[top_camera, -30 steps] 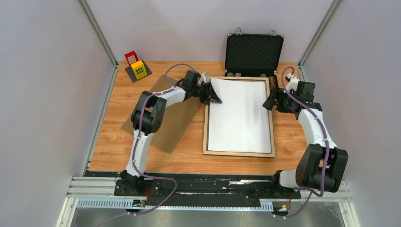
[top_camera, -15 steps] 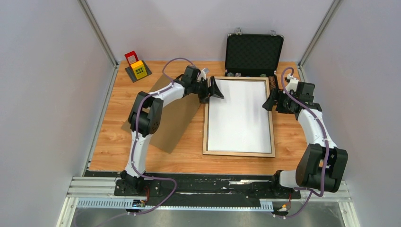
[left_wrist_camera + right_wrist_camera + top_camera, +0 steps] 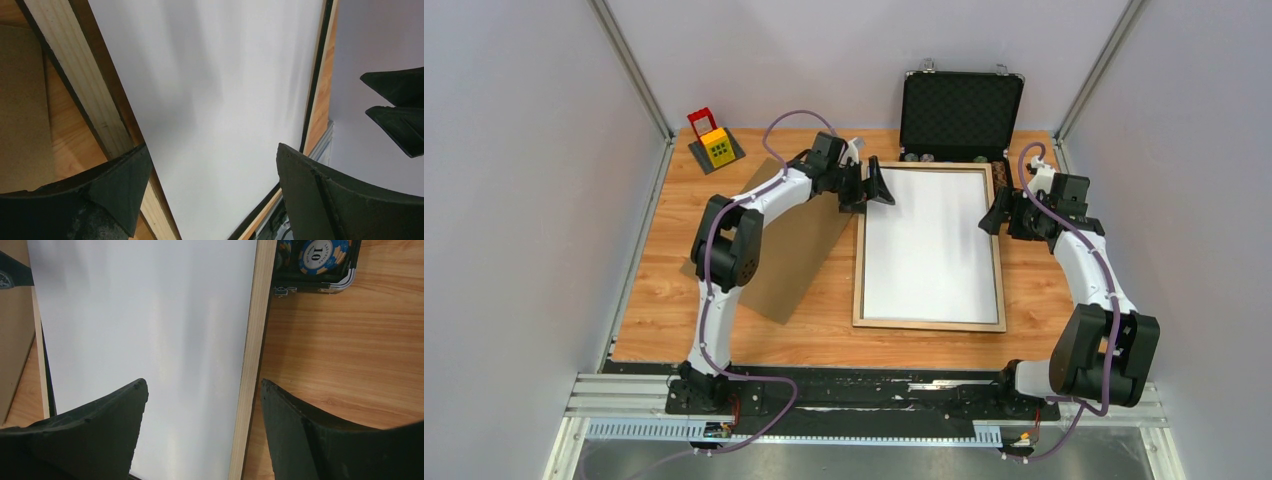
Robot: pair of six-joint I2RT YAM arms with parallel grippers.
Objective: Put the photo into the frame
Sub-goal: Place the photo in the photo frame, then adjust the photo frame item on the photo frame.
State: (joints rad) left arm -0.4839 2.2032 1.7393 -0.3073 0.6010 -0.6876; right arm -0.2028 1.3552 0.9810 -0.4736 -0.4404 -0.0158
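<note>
Photo (image 3: pixel 932 243), white side up, lies flat inside the pale wood frame (image 3: pixel 929 325) at mid-table. Left gripper (image 3: pixel 884 187) spread wide over the frame's far-left corner, holding nothing. Right gripper (image 3: pixel 990 212) spread too, fingers straddling the right rail.

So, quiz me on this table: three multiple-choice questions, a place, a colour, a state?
1. Where is the brown board? A left of the frame; B inside the frame; C on top of it.
2. What colour does the photo show? A orange; B white; C black.
3. The left gripper is: A open; B shut on the photo; C shut on the board.
Answers: 1 A, beside its left rail. 2 B, its upward face is white. 3 A, fingers apart, holding nothing.
</note>
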